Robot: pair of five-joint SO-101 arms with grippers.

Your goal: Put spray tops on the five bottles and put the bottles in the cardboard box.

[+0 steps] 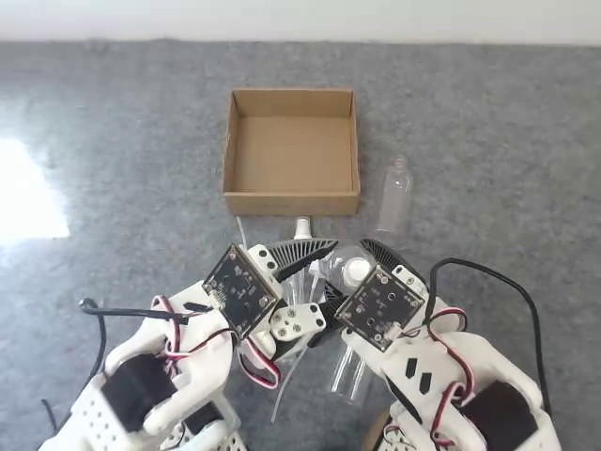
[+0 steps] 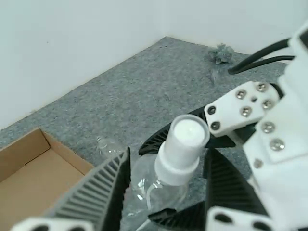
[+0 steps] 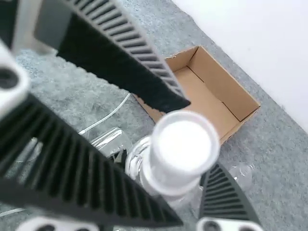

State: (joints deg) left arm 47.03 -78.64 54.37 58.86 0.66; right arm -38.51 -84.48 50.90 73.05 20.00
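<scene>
A clear bottle with a white spray top [image 1: 355, 272] stands upright between both grippers, in front of the empty cardboard box [image 1: 291, 202]. My left gripper [image 1: 324, 271] is open around the bottle, a ribbed finger on each side. My right gripper [image 1: 362, 282] comes in from the other side and is shut on the same bottle just under the spray top [image 3: 183, 144]. In the left wrist view the right arm's finger curves behind the spray top [image 2: 185, 139]. The box's floor [image 3: 207, 91] is bare.
One uncapped bottle [image 1: 394, 193] lies right of the box. A loose spray top [image 1: 302, 227] rests by the box's front wall. More clear bottles [image 1: 347, 371] and a thin dip tube [image 1: 282, 385] lie between the arms' bases. Open grey carpet surrounds the box.
</scene>
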